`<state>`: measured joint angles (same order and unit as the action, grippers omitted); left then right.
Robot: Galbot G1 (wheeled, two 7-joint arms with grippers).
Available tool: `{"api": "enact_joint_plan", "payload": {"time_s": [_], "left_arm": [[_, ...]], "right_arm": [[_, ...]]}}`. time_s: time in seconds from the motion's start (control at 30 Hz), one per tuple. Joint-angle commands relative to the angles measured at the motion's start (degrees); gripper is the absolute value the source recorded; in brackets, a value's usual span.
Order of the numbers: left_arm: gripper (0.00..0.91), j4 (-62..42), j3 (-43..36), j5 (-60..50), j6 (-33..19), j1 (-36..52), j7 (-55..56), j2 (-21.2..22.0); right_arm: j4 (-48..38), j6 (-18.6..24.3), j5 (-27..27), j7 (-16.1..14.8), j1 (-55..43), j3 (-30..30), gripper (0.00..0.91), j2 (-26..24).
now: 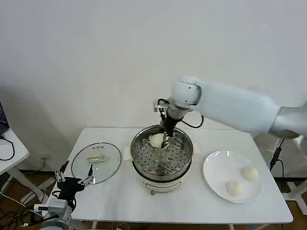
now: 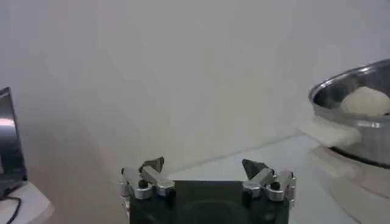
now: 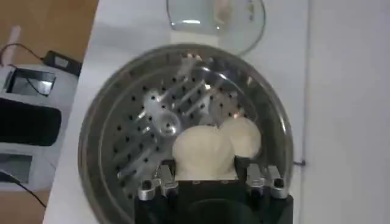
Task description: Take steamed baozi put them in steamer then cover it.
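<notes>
Right now my right end effector (image 3: 210, 182) grips a baozi (image 3: 204, 155) low over the steamer (image 1: 144, 165) tray's far side, still above the bun already there (image 3: 244, 135); I judge release comes next. My left end effector (image 1: 73, 181) waits open beside the cover (image 1: 108, 165).

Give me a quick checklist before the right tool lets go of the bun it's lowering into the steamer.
1. Bun in right tool is over the perforated tray: ok.
2. Bun resting on the tray, not hanging: cannot tell.
3. Held bun clear of the bun already in the steamer: ok, still above it.
4. Room left on the tray for the two buns on the plate: ok.
5. Cover off the pot, flat on the table: ok.
6. Left tool open, parked away from the steamer: ok.
</notes>
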<state>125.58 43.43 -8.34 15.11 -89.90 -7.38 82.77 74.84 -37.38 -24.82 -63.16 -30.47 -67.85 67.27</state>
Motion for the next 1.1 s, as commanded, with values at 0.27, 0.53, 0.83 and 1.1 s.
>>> {"api": "enact_joint_plan", "payload": {"time_s": [0.27,0.53,0.83,1.1], "left_arm": [[0.907,-0.26,0.69,0.92,0.02,0.65,-0.27,-0.06],[0.907,-0.76,0.61,0.91,0.00,0.86,-0.22,-0.13],[0.907,-1.57,0.47,0.87,0.00,1.44,-0.23,0.09],[0.907,-1.70,0.34,0.81,0.05,1.56,-0.20,0.19]], "right_arm": [[-8.09,-0.23,3.96,0.16,7.31,0.17,0.635,9.70],[-11.53,1.25,8.02,-0.40,8.97,1.29,0.635,11.03],[-12.86,1.54,8.71,-0.58,9.35,1.94,0.907,11.75],[-11.65,1.03,8.35,-0.11,9.37,3.42,0.907,10.63]]}}
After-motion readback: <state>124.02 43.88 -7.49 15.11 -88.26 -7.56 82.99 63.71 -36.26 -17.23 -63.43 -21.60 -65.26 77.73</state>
